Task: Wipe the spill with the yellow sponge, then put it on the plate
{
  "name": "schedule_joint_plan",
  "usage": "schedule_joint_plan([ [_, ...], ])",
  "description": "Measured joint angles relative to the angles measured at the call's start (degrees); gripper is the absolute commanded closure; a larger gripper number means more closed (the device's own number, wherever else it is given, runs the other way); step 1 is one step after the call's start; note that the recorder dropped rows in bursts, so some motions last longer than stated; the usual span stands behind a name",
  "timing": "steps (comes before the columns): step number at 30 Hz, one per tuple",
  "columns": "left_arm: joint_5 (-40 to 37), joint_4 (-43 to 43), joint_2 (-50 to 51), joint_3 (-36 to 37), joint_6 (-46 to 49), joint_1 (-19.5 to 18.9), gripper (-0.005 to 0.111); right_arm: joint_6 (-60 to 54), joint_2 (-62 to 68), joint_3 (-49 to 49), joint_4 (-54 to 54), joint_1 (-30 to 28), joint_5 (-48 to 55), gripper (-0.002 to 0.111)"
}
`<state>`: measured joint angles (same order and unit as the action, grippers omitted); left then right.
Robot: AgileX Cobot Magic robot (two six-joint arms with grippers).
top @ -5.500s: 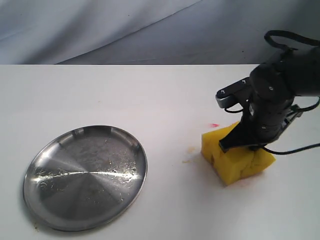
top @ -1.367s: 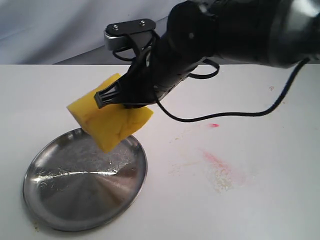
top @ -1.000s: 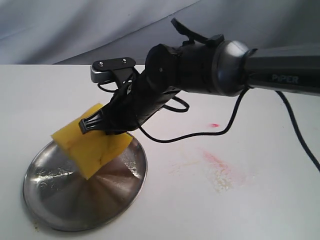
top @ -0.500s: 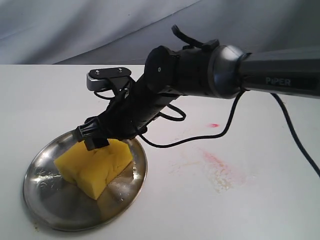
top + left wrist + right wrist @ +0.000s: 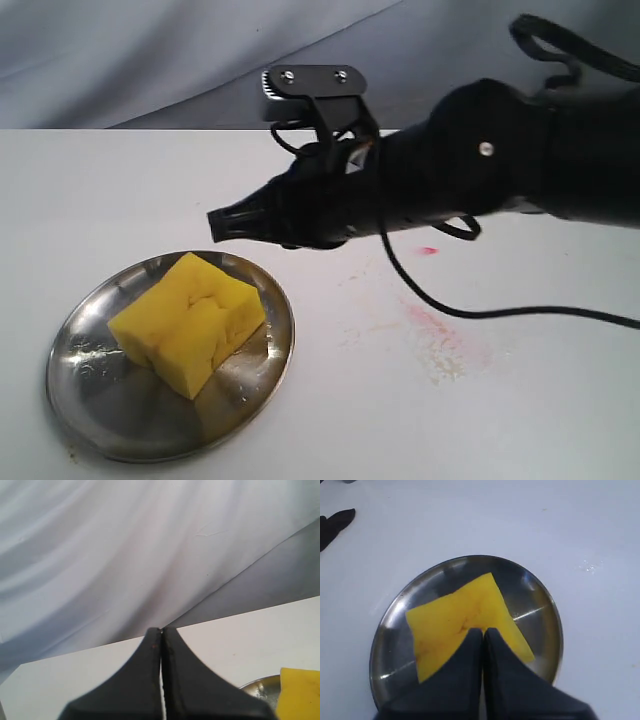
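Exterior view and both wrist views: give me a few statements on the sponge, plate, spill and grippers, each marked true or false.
1. The yellow sponge lies on the plate. True.
2. The right gripper is shut on the sponge. False: its jaws are closed on nothing, above the plate and clear of the sponge.
3. A pinkish smear of the spill shows on the table, to the plate's right in the exterior view. True.
4. The left gripper is open. False: its jaws are pressed together.
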<state>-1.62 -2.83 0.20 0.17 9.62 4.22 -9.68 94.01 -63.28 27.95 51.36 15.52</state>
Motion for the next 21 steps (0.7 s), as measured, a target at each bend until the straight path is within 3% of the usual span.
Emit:
schedule_joint_plan([
  [15, 0.00, 0.00, 0.00, 0.00, 0.00, 0.00, 0.107, 0.00, -27.54, 29.80, -0.12, -0.12, -8.80, 0.108],
  [21, 0.00, 0.00, 0.00, 0.00, 0.00, 0.00, 0.107, 0.00, -38.23, 38.39, -1.95, -5.42, -12.16, 0.108],
])
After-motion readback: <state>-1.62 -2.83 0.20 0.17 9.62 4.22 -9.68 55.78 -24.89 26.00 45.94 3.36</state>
